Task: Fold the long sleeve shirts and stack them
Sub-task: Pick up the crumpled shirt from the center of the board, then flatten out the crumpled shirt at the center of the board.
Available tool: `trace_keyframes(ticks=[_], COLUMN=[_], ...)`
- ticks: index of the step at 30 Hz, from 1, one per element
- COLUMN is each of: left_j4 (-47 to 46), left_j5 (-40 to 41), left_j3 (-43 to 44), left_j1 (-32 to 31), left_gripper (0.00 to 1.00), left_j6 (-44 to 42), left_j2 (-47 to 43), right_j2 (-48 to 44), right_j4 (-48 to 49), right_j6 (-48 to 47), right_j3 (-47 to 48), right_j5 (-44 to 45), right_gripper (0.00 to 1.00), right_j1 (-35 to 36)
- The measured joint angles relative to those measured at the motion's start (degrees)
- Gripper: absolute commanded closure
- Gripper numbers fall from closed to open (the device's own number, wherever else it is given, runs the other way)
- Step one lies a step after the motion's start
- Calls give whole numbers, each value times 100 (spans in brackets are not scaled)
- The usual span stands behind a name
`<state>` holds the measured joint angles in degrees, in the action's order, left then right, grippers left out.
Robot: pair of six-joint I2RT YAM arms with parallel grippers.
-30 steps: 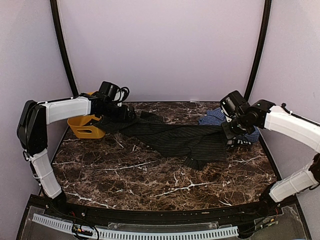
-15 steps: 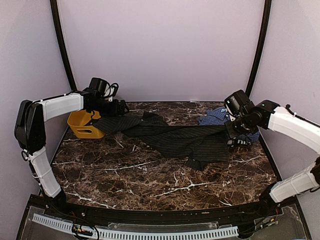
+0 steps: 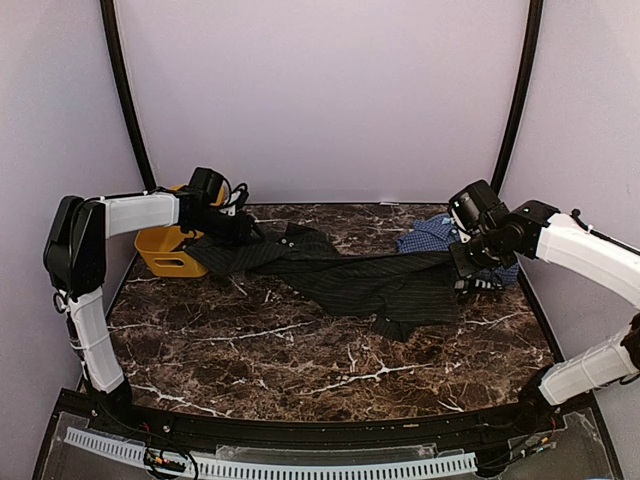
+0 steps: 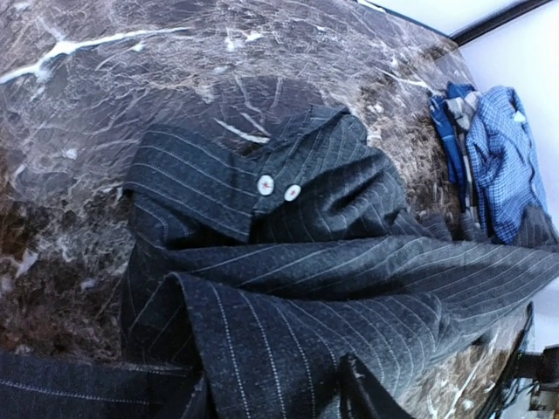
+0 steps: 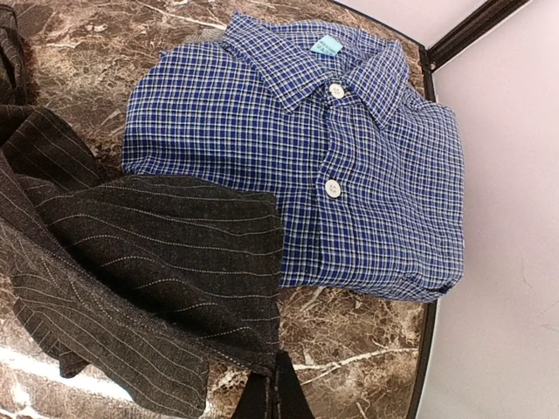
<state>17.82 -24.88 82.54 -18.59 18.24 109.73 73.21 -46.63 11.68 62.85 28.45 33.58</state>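
Note:
The black pinstriped long sleeve shirt lies stretched across the back of the marble table between my two grippers. My left gripper is down at its left end, beside the basket. In the left wrist view the pinstriped cloth bunches over the jaws and both fingertips show. My right gripper is shut on the edge of the black shirt, a little above the table. The blue checked shirt lies folded, collar up, just behind that grip at the back right.
A yellow plastic basket stands at the back left corner, right behind the left gripper. The table's dark right edge runs close to the blue shirt. Two black frame posts rise at the back corners.
My left gripper has moved only a little and is still at the shirt's left end. The right gripper has hardly moved and keeps its grip.

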Motion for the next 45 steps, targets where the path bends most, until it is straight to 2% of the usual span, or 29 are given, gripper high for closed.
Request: trace_keyframes(ticks=[1,3,4,10,15,21,26,30,38,45], left_j4=[0,-33,-74,-398,-979,-1888,-1943,-1749,-1346,-538], left_j5=[-66,-278,-411,-1108,-1414,-1554,-1495,-1263,-774,-387], left_j3=[-9,-33,-72,-629,-911,-907,-691,-415,-61,918], left_j1=[2,7,7,4,4,4,-4,-4,-4,-7], left_gripper=[87,98,99,100,100,100,100,100,100,100], left_j6=[44,81,83,358,942,1810,2098,2090,1947,1617], left_j2=[2,2,-4,-540,-1777,-3174,-3521,-3641,-4280,-4972], right_j2=[0,0,0,0,-7,-341,-553,-562,-719,-839], right_j4=[0,-2,-4,-9,-63,-59,15,35,-61,-713], right_j6=[0,0,2,2,33,-55,-280,-494,-691,-634], right_j3=[0,0,0,2,131,828,1626,2122,3106,4406], right_j5=[0,4,7,42,170,238,24,-428,-2109,-3464], right_gripper=[100,100,100,100,100,100,100,100,100,100], right_j1=[0,-4,-11,-116,-365,-564,-564,-564,-564,-564])
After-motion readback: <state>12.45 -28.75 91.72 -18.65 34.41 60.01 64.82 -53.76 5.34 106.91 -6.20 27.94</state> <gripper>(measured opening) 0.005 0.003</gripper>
